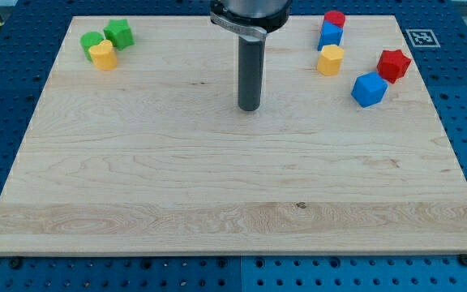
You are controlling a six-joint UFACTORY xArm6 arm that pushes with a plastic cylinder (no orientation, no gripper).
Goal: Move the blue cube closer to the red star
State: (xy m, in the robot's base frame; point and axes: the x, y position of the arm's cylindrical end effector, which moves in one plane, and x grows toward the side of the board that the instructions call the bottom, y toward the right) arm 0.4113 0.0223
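A: Which step is this?
B: The approach. My tip (250, 108) stands mid-surface, well left of the blue cube (369, 89), which sits just beside the red star (394, 65), at its near left.
A: And the claw?
B: None here, only a rod.
A: Next?
B: Probably come round the cube's near-left side and nudge it right. The yellow block (330, 60) sits close by.

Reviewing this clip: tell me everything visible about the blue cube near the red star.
The blue cube is a small, matte, solid-looking block, turned corner-on so its top and two side faces show. It rests flat on the wooden board at the view's upper right, just below-left of the red star, very close or touching. My tip stands well off to the view's left, clear of it.
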